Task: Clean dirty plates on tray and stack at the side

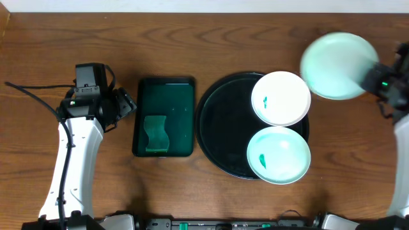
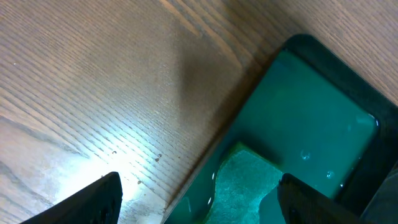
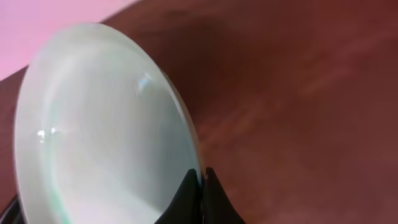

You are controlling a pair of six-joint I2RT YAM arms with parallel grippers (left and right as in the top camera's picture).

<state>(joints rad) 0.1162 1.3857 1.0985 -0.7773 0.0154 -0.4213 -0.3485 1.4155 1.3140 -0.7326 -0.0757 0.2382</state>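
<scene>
1. Wooden table (image 1: pixel 192 38), brown with visible grain, fills the overhead view; both arms enter from its near edge.
2. Tray (image 1: pixel 220 128): large, round, glossy black, with a raised rim. It lies right of the table's centre and serves as the landmark below.
3. Upper plate (image 1: pixel 281 98): white, resting on the tray's far right part and overlapping the rim. It has a small green smear left of its centre.
4. Lower plate (image 1: pixel 278 154): tinted pale mint, on the tray's near right part, its edge reaching past the rim. A green smear marks its left side. It sits just beside the upper plate.
5. Held plate (image 1: pixel 337 65): pale mint, off the tray, raised above the table beyond the tray's far right rim. It appears blurred from overhead and tilted in the right wrist view.
6. Right gripper (image 3: pixel 202 186): right of the tray, fingers pinched together on the held plate's rim.
7. Green tray (image 1: pixel 164 117): small, rectangular, dark green, just beside the tray's left rim. It holds a green sponge (image 1: pixel 155 134) in its near half.
8. Left gripper (image 1: pixel 124 105): left of the green tray, well apart from the tray. Its jaws stand wide apart, with wood and the green tray's corner seen between the fingers (image 2: pixel 93 199).
</scene>
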